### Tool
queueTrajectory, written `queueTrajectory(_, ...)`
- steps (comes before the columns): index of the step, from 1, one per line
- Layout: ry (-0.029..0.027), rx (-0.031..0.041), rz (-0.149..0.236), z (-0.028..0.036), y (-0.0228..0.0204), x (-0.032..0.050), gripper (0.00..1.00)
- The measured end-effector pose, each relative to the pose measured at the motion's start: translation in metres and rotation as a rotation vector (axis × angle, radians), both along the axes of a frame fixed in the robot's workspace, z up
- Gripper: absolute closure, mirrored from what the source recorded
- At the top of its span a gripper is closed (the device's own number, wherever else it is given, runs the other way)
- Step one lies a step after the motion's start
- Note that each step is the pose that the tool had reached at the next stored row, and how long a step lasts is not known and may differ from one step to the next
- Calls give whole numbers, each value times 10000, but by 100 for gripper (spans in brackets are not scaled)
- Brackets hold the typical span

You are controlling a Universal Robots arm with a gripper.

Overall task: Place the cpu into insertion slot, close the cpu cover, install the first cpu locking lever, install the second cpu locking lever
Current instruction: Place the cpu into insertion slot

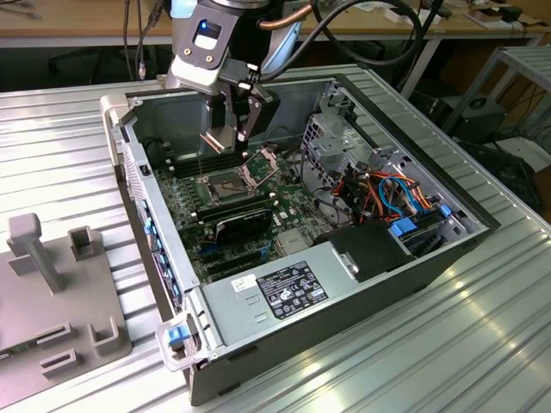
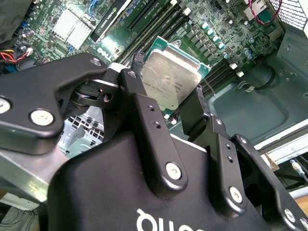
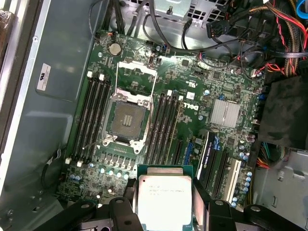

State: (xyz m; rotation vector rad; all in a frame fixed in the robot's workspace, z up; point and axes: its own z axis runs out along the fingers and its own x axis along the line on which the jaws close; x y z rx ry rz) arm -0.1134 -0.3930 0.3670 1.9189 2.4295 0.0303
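Claw [image 1: 231,133] with cpu [image 3: 165,197], apparently inside case [image 1: 362,310]

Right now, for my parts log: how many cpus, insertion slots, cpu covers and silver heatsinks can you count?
cpu: 1
insertion slot: 1
cpu cover: 1
silver heatsink: 1
Total: 4
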Motion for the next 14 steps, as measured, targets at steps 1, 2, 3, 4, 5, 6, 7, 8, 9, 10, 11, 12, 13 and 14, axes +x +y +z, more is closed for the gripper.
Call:
queueTrajectory(1, 8, -1, -59, -11, 2, 2, 45)
queueTrajectory(2, 10, -1, -168, -17, 3, 2, 45)
queueTrajectory(3, 9, -1, -319, -23, 3, 3, 45)
queueTrajectory(4, 9, -1, -515, -30, 3, 4, 45)
queueTrajectory(5, 8, 0, -653, -35, 3, 5, 45)
queueTrajectory(6, 9, -1, -880, -42, 3, 5, 45)
queueTrajectory(7, 9, -1, -1036, -45, 3, 5, 45)
queueTrajectory(8, 9, -1, -1276, -49, 3, 5, 45)
queueTrajectory(9, 9, -1, -1558, -52, 3, 5, 45)
queueTrajectory(10, 10, -2, -1652, -52, 3, 5, 45)
queueTrajectory(11, 9, -1, -1661, -52, 3, 5, 45)
queueTrajectory(12, 9, 0, -1664, -53, 3, 5, 45)
queueTrajectory(13, 9, 0, -1675, -53, 3, 5, 45)
queueTrajectory(14, 9, 0, -1683, -53, 3, 5, 45)
